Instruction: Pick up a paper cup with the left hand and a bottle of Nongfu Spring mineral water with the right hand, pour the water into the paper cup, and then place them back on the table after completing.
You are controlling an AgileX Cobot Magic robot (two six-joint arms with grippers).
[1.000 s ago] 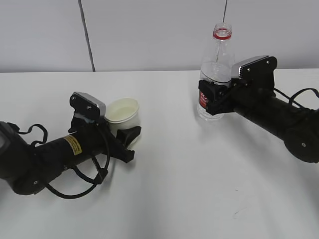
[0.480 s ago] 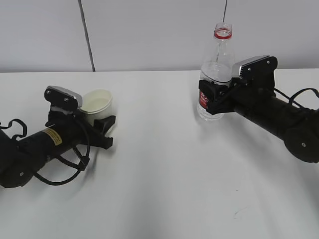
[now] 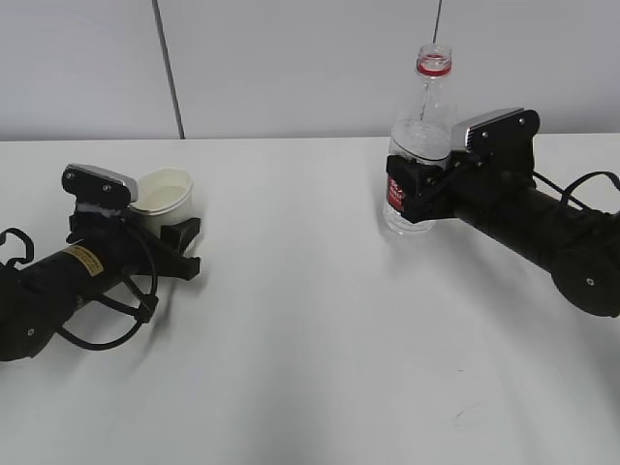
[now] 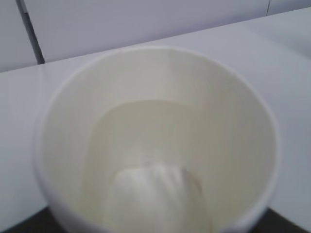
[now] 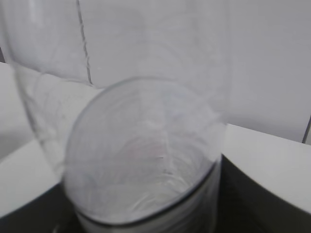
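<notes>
The white paper cup (image 3: pixel 163 191) is at the far left, low over the table (image 3: pixel 310 320), and my left gripper (image 3: pixel 172 225) is shut on its lower part. Whether the cup's base touches the table I cannot tell. In the left wrist view the cup (image 4: pixel 155 141) fills the frame and hides the jaws; a faint liquid line shows inside. The clear bottle (image 3: pixel 422 121), uncapped with a red neck ring, stands upright at the right. My right gripper (image 3: pixel 411 197) is shut on it at the red label. Water fills about half the bottle.
A grey wall with a dark vertical seam (image 3: pixel 169 68) runs behind the table's far edge. A small dark scuff (image 3: pixel 465 414) marks the tabletop near the front right. Loose black cables (image 3: pixel 107 325) hang from the left arm.
My left arm has carried the paper cup to the left and slightly back, from centre-left to the far left. The right arm and bottle have not moved.
</notes>
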